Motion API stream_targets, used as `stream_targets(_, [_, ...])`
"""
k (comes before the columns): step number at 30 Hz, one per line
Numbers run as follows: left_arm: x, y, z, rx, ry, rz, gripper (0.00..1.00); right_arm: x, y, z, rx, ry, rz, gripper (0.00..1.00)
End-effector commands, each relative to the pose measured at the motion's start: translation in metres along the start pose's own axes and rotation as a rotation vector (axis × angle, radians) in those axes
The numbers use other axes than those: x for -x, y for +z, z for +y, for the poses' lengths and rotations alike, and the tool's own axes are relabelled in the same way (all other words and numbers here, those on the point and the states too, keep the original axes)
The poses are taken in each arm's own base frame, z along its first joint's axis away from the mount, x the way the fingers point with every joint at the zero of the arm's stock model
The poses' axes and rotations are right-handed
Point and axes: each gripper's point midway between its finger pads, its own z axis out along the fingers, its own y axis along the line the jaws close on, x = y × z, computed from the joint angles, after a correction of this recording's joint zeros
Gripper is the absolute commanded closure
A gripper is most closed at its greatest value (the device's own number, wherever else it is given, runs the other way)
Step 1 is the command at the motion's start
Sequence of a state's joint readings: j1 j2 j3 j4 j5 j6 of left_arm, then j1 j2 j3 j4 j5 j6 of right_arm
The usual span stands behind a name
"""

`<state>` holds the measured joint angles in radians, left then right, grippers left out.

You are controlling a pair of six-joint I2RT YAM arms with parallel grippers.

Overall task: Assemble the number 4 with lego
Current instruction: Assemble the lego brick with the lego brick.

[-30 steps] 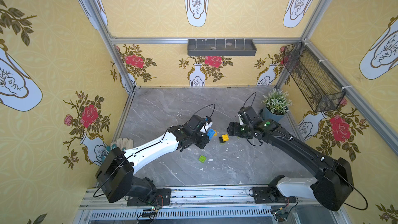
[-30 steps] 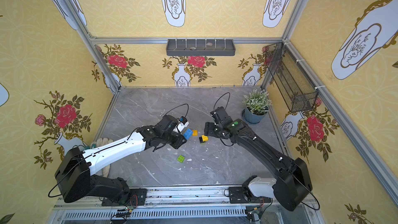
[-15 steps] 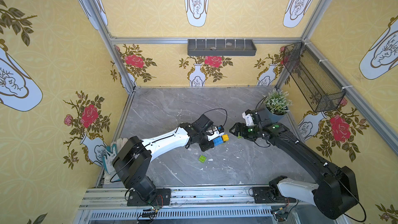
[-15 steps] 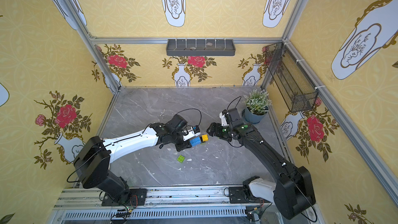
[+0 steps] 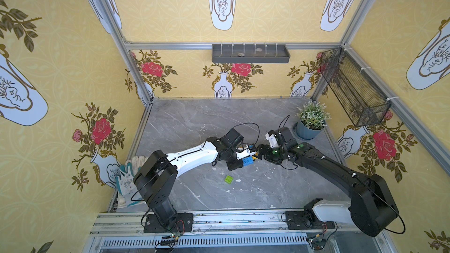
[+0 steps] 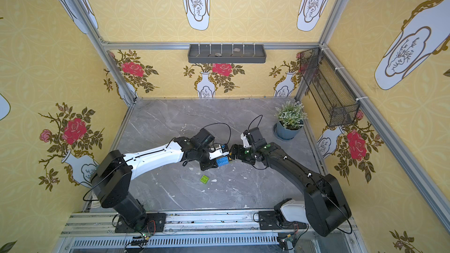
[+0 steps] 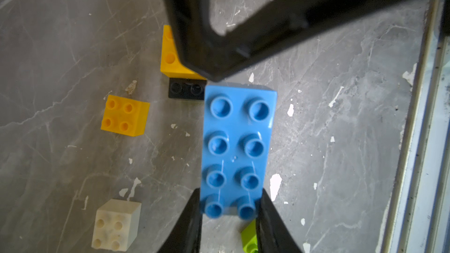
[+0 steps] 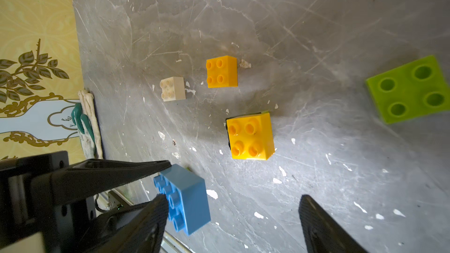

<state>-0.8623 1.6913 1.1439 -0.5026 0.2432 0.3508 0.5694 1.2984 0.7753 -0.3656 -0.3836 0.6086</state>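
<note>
Reaching further right than a second ago, the left gripper (image 7: 230, 205) is now meeting the right gripper (image 8: 230, 212) at mid-table. Its fingers are pinching one end of the blue brick (image 7: 237, 149), holding it above the table (image 5: 267, 191). The right fingers are standing wide and empty, one just beside the brick's free end. Below, a stacked yellow brick (image 8: 250, 139) is sitting on a dark brick (image 7: 186, 91). A loose yellow brick (image 8: 221, 71) and a white brick (image 8: 173, 88) are lying to its left, and a green brick (image 5: 228, 179) is lying nearer.
</note>
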Motion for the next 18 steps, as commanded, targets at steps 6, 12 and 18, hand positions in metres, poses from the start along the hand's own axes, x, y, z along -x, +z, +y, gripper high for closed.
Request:
stream_targets(6, [0.000, 0.004, -0.001, -0.024, -0.003, 0.004, 1.00, 0.004, 0.001, 0.011, 0.063, 0.007, -0.027, 0.16])
stream_targets(12, [0.000, 0.004, 0.005, -0.022, -0.017, 0.007, 1.00, 0.001, 0.006, 0.009, 0.056, 0.003, -0.005, 0.17])
stream_targets(18, [-0.001, 0.004, 0.008, -0.025, -0.024, 0.016, 1.00, 0.000, 0.016, 0.000, 0.006, 0.008, 0.018, 0.18])
